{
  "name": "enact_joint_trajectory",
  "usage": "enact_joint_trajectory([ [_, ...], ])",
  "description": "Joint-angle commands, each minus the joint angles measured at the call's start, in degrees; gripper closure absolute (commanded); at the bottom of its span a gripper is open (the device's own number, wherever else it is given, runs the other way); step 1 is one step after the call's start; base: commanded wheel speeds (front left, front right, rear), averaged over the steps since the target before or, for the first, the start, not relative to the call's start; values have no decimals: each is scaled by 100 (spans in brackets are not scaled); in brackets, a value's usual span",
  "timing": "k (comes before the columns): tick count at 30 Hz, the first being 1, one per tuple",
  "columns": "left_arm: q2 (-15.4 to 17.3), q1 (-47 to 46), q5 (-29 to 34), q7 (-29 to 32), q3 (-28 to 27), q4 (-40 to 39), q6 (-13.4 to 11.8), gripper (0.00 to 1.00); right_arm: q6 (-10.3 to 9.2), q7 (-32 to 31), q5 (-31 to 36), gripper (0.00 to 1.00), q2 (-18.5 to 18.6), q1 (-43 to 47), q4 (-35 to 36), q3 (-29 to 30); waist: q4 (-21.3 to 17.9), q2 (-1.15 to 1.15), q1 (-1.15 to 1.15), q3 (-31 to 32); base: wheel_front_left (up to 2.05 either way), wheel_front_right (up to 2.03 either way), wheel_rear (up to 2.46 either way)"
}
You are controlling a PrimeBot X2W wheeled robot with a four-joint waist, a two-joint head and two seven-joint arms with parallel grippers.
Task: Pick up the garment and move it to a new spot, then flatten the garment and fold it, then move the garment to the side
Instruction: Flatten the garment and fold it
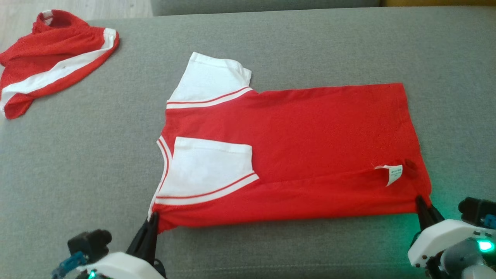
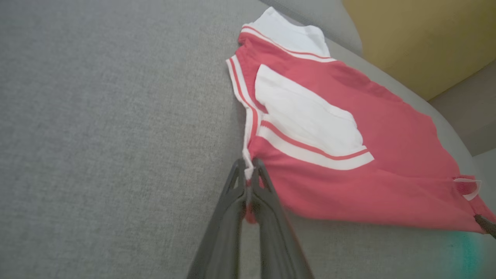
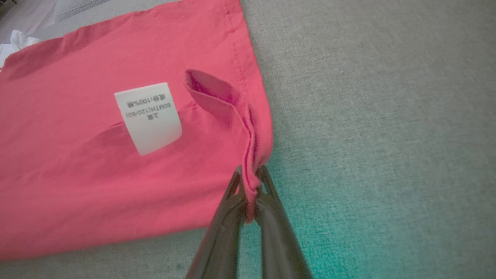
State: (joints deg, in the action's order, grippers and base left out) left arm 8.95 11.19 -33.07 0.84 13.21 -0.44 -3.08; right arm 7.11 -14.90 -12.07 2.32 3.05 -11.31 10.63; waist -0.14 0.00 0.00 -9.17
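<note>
Garment point(image 1: 310, 128) flat on cushion point(image 1: 271, 46); L claw point(image 1: 154, 217) nips neck corner, R claw point(image 1: 419, 200) nips hem.

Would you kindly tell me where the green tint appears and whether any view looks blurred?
Head view: green glow on the grey cushion beside the right gripper. Right wrist view: teal cast on the cushion, label print crisp. Left wrist view: left gripper fingers soft, garment washed pinkish.
</note>
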Motion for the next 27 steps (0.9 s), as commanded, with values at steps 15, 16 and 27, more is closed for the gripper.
enact_joint_trajectory([
  [15,347,-513,111,-368,-479,-97,-95,0,37,527,116,0,55,-64,273,96,-270,0,0,-53,0,0,0],
  [16,410,-612,146,-343,-492,-125,-89,0,37,571,120,0,55,-100,330,62,-287,0,0,-69,0,0,0],
  [27,1197,-2874,443,627,-299,81,395,0,37,705,272,0,55,-1002,821,-601,-430,0,0,-694,0,0,0],
])
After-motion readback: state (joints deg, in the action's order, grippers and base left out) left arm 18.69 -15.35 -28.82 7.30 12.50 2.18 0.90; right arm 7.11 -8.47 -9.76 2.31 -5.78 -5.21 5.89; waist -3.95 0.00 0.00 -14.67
